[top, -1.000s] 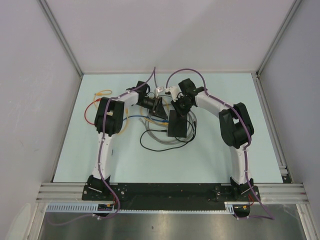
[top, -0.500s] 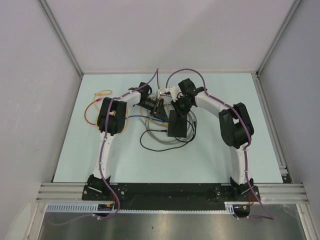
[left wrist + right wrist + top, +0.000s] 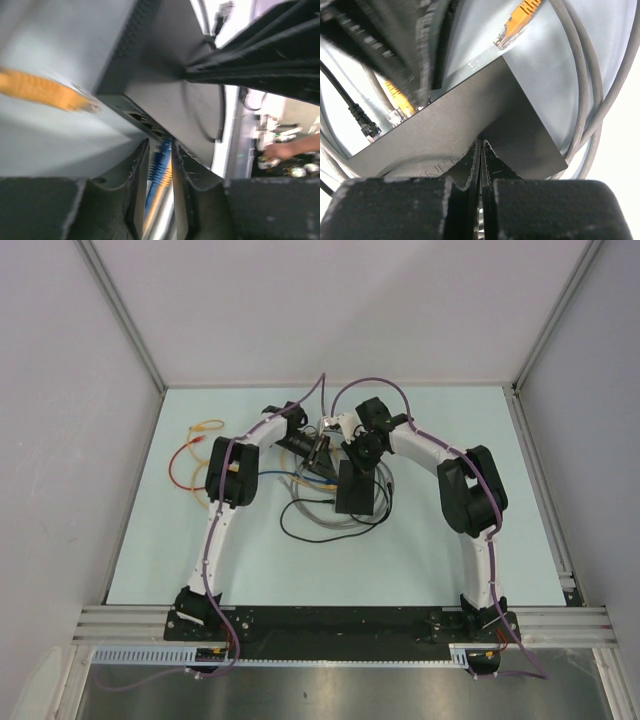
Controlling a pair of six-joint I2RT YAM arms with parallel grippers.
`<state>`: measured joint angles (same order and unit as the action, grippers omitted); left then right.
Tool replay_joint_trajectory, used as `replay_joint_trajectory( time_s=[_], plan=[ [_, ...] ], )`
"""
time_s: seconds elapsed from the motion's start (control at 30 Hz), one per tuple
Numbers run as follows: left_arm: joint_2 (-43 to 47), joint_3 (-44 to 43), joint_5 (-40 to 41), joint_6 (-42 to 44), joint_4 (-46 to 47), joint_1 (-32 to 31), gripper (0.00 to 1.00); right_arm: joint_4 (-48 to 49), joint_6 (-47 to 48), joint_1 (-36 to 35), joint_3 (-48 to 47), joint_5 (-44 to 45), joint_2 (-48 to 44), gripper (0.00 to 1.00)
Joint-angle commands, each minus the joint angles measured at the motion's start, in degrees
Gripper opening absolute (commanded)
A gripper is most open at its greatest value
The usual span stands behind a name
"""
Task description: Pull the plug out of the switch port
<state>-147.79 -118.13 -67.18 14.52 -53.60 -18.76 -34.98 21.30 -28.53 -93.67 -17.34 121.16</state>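
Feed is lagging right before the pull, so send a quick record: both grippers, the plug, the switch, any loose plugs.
left gripper: fingers flank the blue plug; grip unclear
right gripper: shut, tips resting on top of the switch
blue plug: at the switch's socket edge, looks seated
switch: black box under the right gripper's tips
orange plug: loose, lying beside the switch corner

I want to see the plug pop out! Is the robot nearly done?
Not yet. Done: the right gripper is shut, tips resting on the switch, likely steadying it. In hand: the left gripper has a finger either side of the blue plug. Left: the plug is in the switch, so the pull is yet to come.
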Motion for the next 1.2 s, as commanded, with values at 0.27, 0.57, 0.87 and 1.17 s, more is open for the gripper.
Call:
replay_joint_trajectory(
  time_s=[0.27, 0.57, 0.87, 1.17],
  plan=[
    [-7.1, -10.8, 2.7, 10.9, -15.6, -3.0, 0.31, -8.5, 1.0, -1.1, 4.2, 3.5, 4.9, 0.01],
    [-7.0, -10.9, 1.5, 12.3, -16.6, -2.9, 0.34, -8.6, 1.0, -1.1, 4.0, 3.5, 4.9, 0.01],
    [-7.1, -10.8, 1.6, 12.4, -17.1, -2.9, 0.03, -8.5, 1.0, -1.1, 3.9, 3.5, 5.0, 0.01],
    [-6.2, -12.1, 2.7, 9.5, -14.3, -1.3, 0.00, -8.5, 1.1, -1.2, 4.2, 3.5, 4.9, 0.01]
  ],
)
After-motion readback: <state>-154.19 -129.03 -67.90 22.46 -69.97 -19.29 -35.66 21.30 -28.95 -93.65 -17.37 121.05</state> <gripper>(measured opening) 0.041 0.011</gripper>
